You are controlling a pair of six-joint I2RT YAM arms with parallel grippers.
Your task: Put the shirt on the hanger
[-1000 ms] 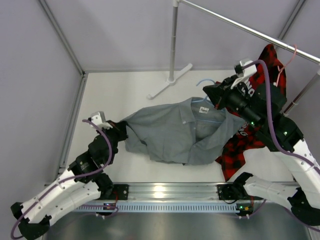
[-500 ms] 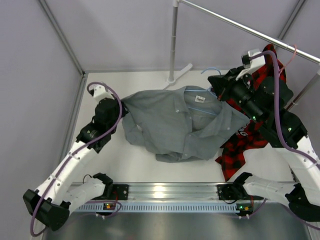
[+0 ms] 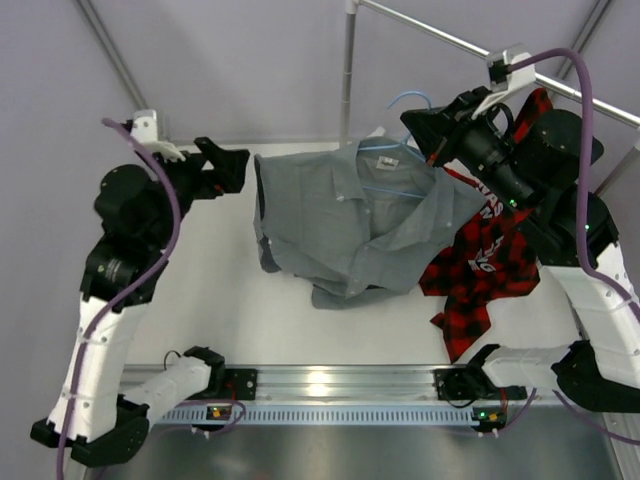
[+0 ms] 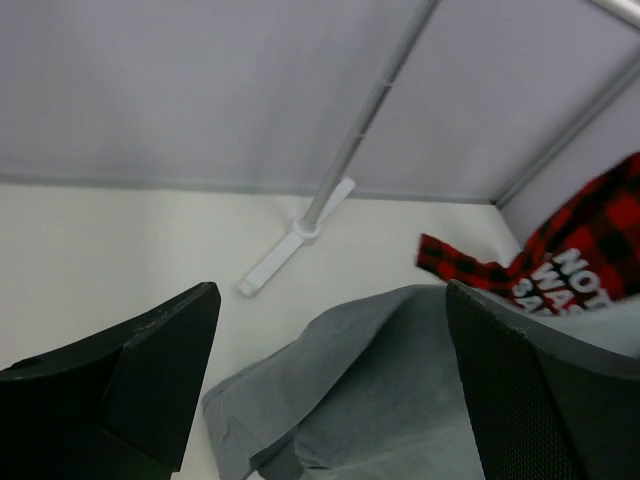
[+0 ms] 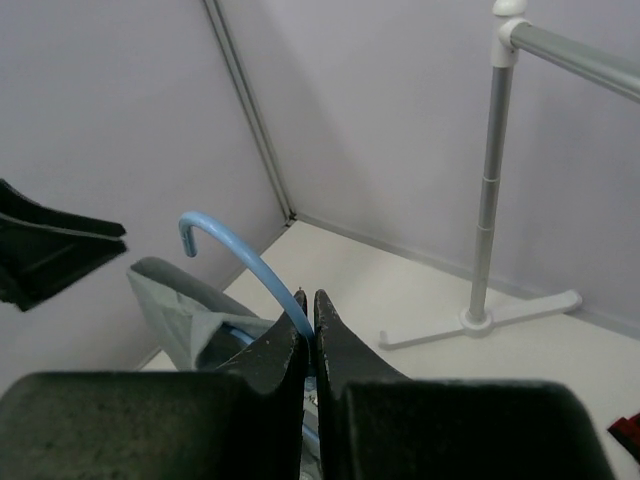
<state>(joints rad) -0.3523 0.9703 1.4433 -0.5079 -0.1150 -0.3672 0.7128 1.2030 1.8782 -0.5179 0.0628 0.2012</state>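
The grey-green shirt (image 3: pixel 350 220) hangs draped over the light-blue hanger (image 3: pixel 408 99), its lower part bunched on the table. My right gripper (image 3: pixel 428 138) is shut on the hanger's neck just below the hook, raised over the table's back right. In the right wrist view the hanger (image 5: pixel 240 255) curves up out of the shut right gripper (image 5: pixel 311 297), with the shirt (image 5: pixel 180 300) below. My left gripper (image 3: pixel 236 166) stands open beside the shirt's left shoulder, holding nothing. The left wrist view shows the left gripper (image 4: pixel 332 292) wide open above the shirt (image 4: pixel 400 400).
A red-and-black plaid shirt (image 3: pixel 485 260) hangs at the right from the rack's bar (image 3: pixel 470 48). The rack's pole (image 3: pixel 347 80) and white foot (image 4: pixel 290 245) stand at the back centre. Enclosure walls close in at the left and back.
My left gripper has let go of the shirt's left side, opened, and risen toward the back left. The right gripper has lifted the hanger and shirt up and back.
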